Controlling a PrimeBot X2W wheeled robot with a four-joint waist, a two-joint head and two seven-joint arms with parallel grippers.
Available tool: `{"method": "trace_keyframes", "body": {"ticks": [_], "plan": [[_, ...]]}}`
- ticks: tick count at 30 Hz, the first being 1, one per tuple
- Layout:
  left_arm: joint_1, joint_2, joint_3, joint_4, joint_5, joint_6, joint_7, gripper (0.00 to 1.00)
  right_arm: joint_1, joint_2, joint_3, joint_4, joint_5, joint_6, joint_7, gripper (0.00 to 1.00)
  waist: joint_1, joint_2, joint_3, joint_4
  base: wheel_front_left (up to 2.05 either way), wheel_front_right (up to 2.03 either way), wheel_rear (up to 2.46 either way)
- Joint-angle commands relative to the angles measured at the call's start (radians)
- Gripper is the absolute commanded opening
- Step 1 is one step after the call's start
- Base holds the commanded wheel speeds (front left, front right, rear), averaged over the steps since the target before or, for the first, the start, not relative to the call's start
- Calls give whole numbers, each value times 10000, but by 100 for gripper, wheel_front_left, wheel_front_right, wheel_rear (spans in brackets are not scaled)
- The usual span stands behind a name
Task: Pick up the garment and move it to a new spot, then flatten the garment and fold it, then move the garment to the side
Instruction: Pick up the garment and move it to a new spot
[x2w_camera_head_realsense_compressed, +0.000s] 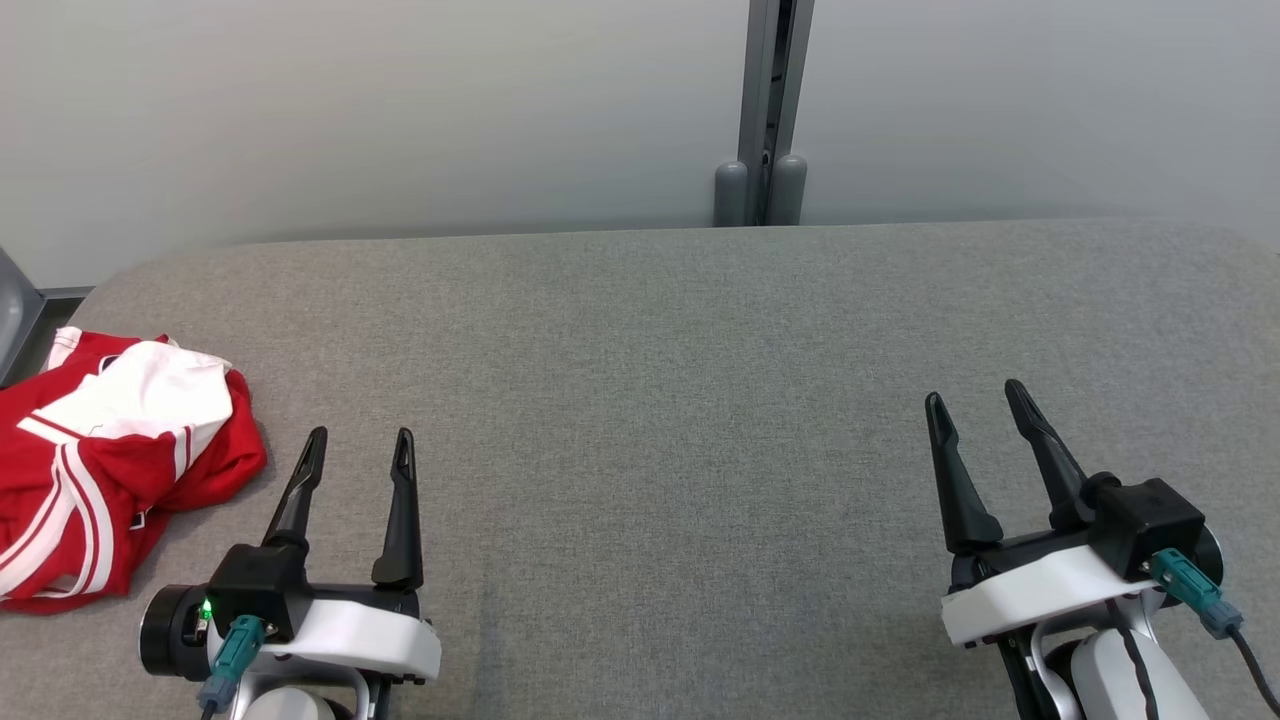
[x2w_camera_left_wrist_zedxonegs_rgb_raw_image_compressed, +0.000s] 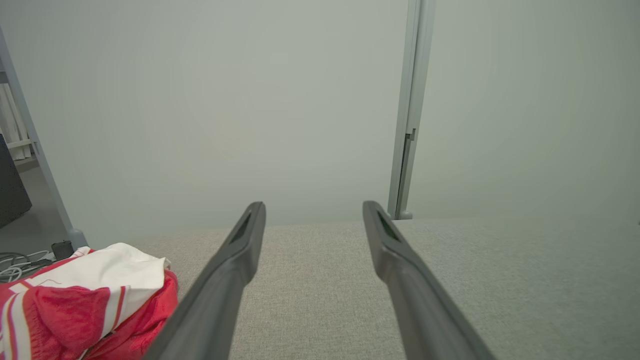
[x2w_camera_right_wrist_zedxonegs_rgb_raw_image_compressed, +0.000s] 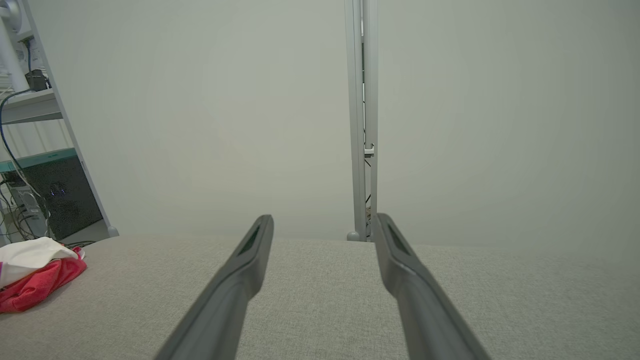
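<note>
A pale wall with a grey post closed off the far side of a grey, cloth-covered bench. The left gripper hovered low over the near part of the bench, its jaws spread wide with nothing between them, fingers pointing away toward the wall. The garment, a crumpled red and white heap, lay on the bench just to the left of the left gripper. It sat level with the fingers and near them but not touching, and its outer part ran out of the head view. As far as the heap showed, its longer run went from near to far, roughly in line with the fingers rather than across them. The right gripper sat well to the right of the left gripper, with a broad stretch of bare bench between them, and its jaws were likewise released and held nothing. The pick-up had not begun. The left arm looked much the nearer, and a short swing to its left with a drop onto the red folds seemed the likely first reach. The right arm would have to cross the whole bench.
</note>
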Motion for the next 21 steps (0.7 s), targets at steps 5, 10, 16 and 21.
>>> {"method": "trace_keyframes", "body": {"ticks": [5, 10, 16, 21], "plan": [[-99, 46, 106, 93, -161, 10, -21, 100, -75, -82, 9, -57, 112, 18, -74, 100, 0, 0, 7, 33, 0, 0, 0], [-133, 45, 204, 224, -309, 56, -21, 100, -67, -82, 96, -29, 275, 18, -74, 100, 0, 0, 6, 130, 0, 0, 0], [-224, 45, 317, 446, -362, 88, -19, 100, -49, -80, 172, -2, 429, 18, -73, 100, 0, 0, -12, 544, 0, 0, 0], [-227, 45, 328, 657, -503, 162, -19, 100, 38, -79, 259, 61, 564, 18, -73, 100, 0, 0, -67, 1148, 0, 0, 0]]}}
